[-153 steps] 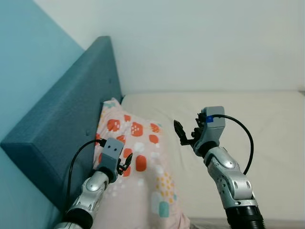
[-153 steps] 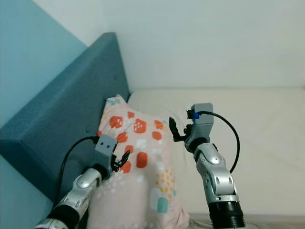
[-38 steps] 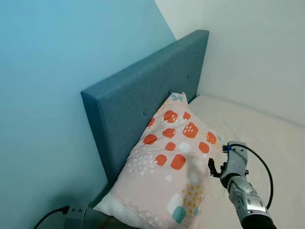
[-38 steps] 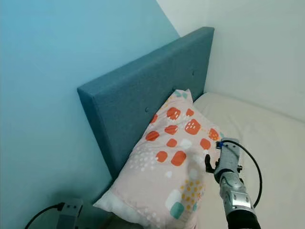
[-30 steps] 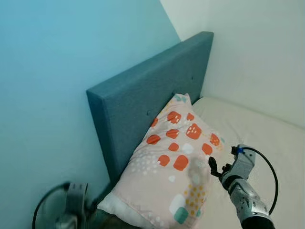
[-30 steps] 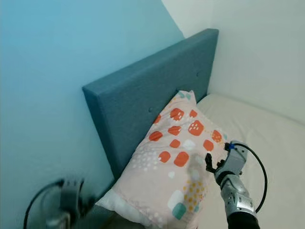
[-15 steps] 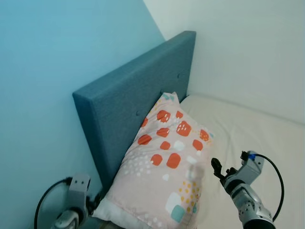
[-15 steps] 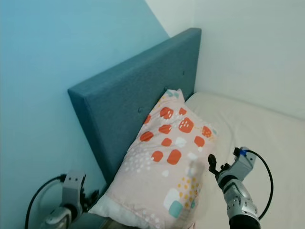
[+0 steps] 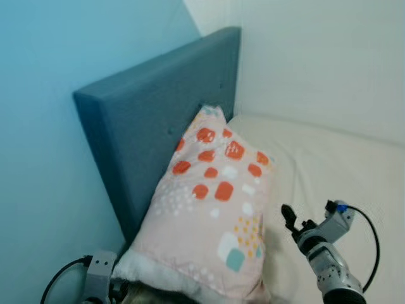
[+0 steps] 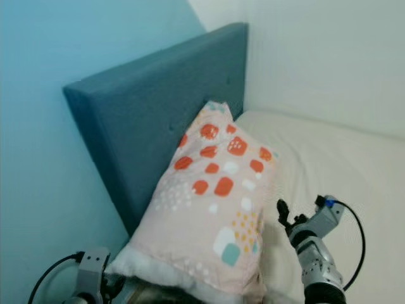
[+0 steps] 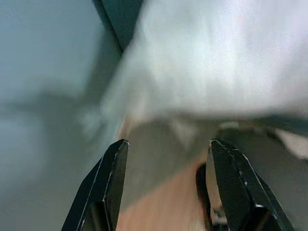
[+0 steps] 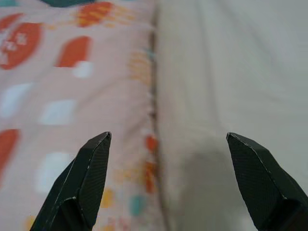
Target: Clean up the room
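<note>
Right wrist view shows the right gripper (image 12: 168,187) with its jaws spread wide and holding nothing; the two black fingers (image 12: 79,180) frame the seam where the pillow (image 12: 62,96) meets the cream sheet of the bed (image 12: 231,72). No contact between the fingers and either surface can be made out. From the head views, the right gripper (image 9: 291,221) sits low at the robot's right, just beside the pillow's right edge, above the bed (image 9: 342,164). The pillow (image 9: 215,202) — pale pink with orange, white and teal patches — leans tilted against the blue upholstered headboard (image 9: 145,120), its upper corner touching the headboard and its lower end hanging towards the near edge of the bed. Left wrist view is blurred; the left gripper (image 11: 166,187) has its jaws well apart and empty, pointing forward and down near the white underside of the pillow (image 11: 207,62), with the dark edge of the headboard (image 11: 118,19) beyond. In the head views the left arm's wrist block (image 9: 98,272) sits low at the robot's left — beside the pillow's bottom corner, against the light blue wall (image 9: 44,126).
</note>
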Robot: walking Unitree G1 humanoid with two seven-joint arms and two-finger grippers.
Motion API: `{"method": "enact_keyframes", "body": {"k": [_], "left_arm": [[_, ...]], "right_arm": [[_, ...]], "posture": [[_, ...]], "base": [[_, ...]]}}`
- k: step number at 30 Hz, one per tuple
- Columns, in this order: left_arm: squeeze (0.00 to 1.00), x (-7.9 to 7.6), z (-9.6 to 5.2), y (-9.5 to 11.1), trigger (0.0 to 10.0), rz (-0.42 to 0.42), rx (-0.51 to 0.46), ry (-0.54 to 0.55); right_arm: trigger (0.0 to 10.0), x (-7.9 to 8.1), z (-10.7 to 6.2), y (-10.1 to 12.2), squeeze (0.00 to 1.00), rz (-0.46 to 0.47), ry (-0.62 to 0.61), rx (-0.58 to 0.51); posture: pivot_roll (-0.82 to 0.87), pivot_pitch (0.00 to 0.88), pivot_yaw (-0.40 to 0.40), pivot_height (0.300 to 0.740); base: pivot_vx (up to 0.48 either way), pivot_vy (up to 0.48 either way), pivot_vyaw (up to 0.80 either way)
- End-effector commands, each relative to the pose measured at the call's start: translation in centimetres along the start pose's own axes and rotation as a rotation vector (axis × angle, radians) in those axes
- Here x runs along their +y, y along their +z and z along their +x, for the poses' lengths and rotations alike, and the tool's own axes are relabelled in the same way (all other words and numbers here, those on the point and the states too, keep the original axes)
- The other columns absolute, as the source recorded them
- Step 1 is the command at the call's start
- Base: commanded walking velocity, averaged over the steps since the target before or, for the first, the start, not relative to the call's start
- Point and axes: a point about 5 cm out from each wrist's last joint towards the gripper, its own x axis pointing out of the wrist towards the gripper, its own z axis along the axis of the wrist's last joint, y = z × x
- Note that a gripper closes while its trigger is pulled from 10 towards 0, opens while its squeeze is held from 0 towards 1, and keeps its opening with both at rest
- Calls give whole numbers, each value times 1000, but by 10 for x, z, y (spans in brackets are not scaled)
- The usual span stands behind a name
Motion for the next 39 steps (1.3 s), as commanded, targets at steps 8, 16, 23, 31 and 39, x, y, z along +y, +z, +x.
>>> {"method": "enact_keyframes", "body": {"k": [8,16,23,31,39], "left_arm": [[0,13,-8,-11,10000,19,42,16],[0,16,-18,-28,10000,32,109,7],[0,6,-24,-43,10000,26,164,-108],[0,8,-25,-47,10000,-32,194,-72],[0,8,-18,-37,10000,-58,168,-35]], "right_arm": [[10000,13,-1,-11,0,150,178,38],[10000,17,0,-22,0,191,209,65],[10000,21,2,-19,0,203,228,43],[10000,35,6,-7,0,187,288,-9],[10000,52,7,-2,0,119,376,-12]], "posture": [[11,45,16,551],[38,63,16,521],[43,70,15,501],[38,82,13,486],[30,90,7,486]], "base": [[0,0,0],[0,0,0],[0,0,0],[0,-112,0],[0,-116,0]]}}
